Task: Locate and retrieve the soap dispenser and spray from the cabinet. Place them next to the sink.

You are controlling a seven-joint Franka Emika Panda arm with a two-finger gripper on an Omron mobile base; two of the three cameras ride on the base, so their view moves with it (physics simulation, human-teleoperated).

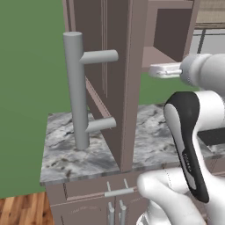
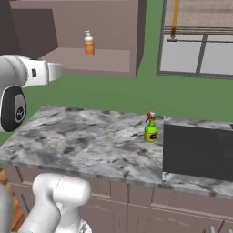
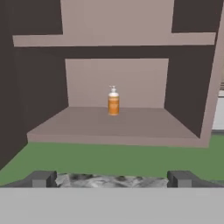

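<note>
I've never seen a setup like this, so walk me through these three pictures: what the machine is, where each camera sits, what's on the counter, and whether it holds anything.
This is a computer-rendered kitchen. The machine is a white robot arm with dark joints, on a base that can drive.

Two cameras ride on the base behind the arm, one to its left and one to its right. The third sits on the hand and looks along the gripper, whose jaws stand wide open and hold nothing.

The left picture shows the cabinet with its door swung open and a long grey bar handle. Inside, on the shelf, stands an orange soap dispenser, straight ahead of the hand.

On the marble countertop stands a green spray bottle with a red trigger, right beside the dark sink.
</note>
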